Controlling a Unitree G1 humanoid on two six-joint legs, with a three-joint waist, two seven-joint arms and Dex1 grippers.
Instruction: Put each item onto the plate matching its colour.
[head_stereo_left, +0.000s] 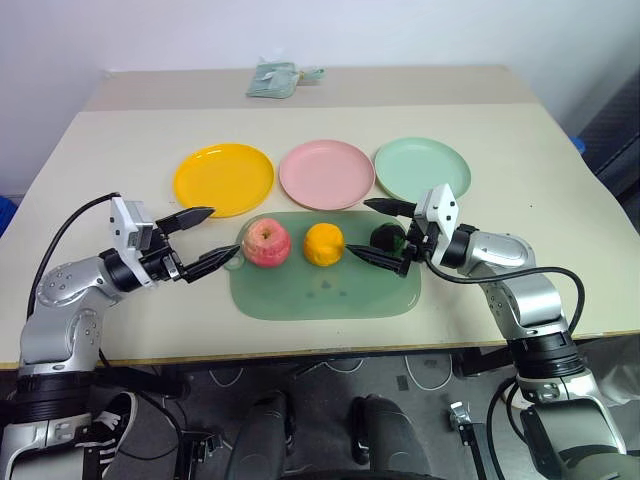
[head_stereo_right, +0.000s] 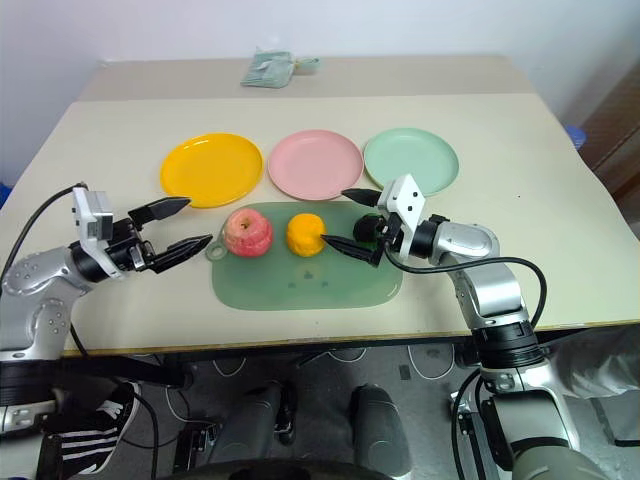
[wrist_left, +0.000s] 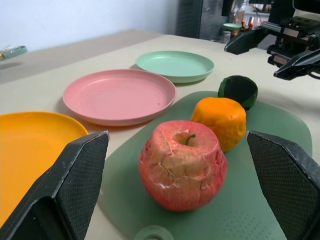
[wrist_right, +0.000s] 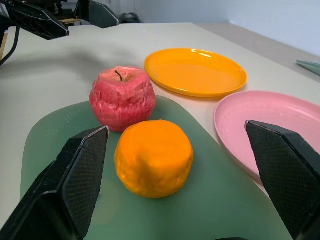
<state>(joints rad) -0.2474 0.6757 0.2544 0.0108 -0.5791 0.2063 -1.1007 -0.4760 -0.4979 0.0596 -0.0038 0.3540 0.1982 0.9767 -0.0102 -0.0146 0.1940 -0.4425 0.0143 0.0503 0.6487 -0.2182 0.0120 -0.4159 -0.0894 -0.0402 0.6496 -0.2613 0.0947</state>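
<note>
Surface: pale beige, carrying three plates in a row along the far side, with a translucent green mat in front of them.
Plates: yellow-orange plate at the robot's left, pink plate in the middle, mint green plate at the right; all three bare.
Fruits: red-pink apple, orange citrus and dark green lumpy fruit sit in a line on the mat's far half, apart from one another.
Left gripper: fingers spread wide, level, pointing at the apple from the mat's left end; nothing between them.
Right gripper: fingers spread wide, held above the green fruit and clear of it.
Head views: a folded greenish cloth lies at the surface's far edge.
Left wrist view: the apple's stem and cracked, wrinkled skin show close up, and the right gripper hangs beyond the green fruit.
Right wrist view: citrus nearest, apple behind it, yellow-orange and pink plates beyond.
</note>
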